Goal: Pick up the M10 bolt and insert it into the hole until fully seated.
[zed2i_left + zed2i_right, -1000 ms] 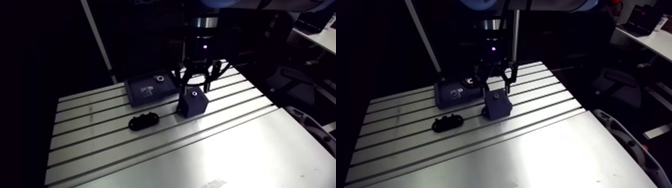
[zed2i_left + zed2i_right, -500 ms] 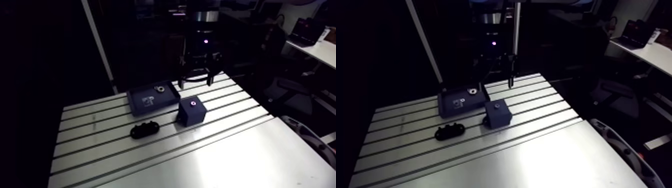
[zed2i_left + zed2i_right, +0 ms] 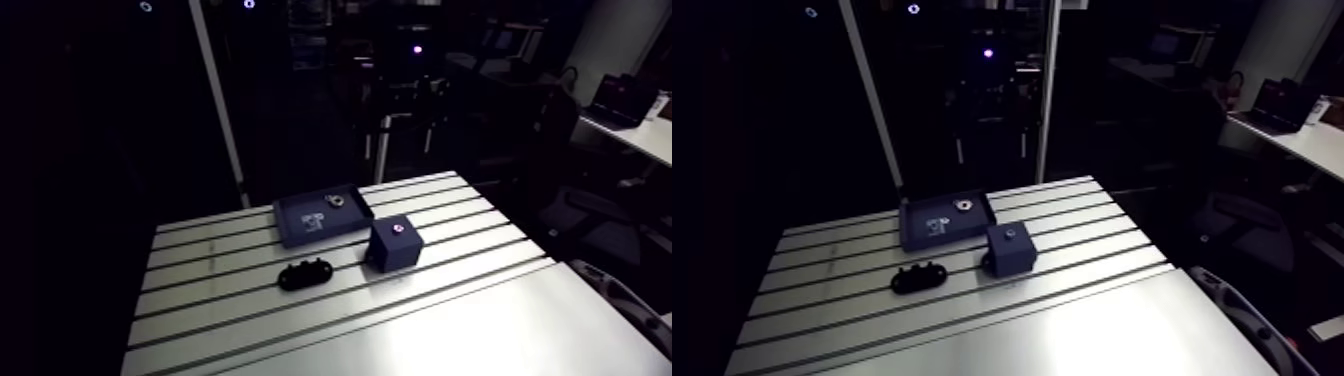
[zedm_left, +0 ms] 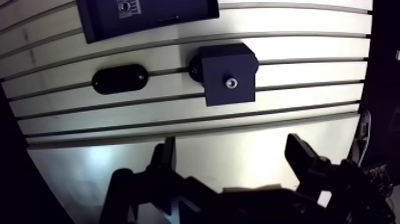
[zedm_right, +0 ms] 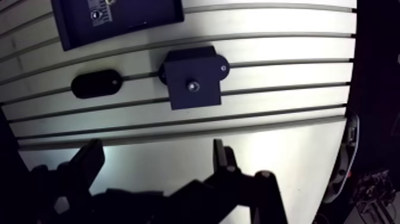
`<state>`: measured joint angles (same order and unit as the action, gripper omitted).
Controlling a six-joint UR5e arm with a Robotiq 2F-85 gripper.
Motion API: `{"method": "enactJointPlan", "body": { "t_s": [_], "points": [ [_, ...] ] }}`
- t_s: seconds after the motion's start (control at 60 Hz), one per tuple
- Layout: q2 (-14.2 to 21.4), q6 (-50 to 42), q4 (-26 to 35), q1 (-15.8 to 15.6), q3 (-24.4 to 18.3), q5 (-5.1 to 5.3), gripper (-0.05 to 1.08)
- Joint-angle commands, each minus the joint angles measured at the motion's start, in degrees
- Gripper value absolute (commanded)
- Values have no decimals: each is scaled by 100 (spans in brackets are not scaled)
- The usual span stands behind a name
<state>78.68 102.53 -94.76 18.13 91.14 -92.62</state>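
Observation:
A dark blue block (image 4: 229, 74) stands on the slotted table (image 4: 297, 44). A small bolt head (image 4: 231, 83) shows in the hole in its top face, sitting low against the surface; in the arm view it is a pale dot (image 3: 397, 229) on the block (image 3: 396, 245). My gripper (image 4: 231, 149) hangs high above the table, well clear of the block. Its two fingers are spread wide and hold nothing.
A dark blue tray (image 3: 322, 215) with a white label lies behind the block, a small metal ring (image 3: 336, 200) in its far corner. A black oval part (image 3: 305, 273) lies to the block's left. The table's smooth front half (image 3: 450, 330) carries nothing.
The gripper, down around the block's top earlier, has risen straight up and far away from it. The arm camera rose too. Block, tray and black part have stayed put.

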Motion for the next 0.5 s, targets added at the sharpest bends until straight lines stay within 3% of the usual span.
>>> {"method": "enactJointPlan", "body": {
  "t_s": [0.017, 0.267, 0.5],
  "points": [
    [125, -104, 571, -610, -653, 1, 1],
    [124, -426, 805, -885, -1078, 20, 1],
    [160, -611, 1022, -1161, -1104, 4, 1]
  ]
}}
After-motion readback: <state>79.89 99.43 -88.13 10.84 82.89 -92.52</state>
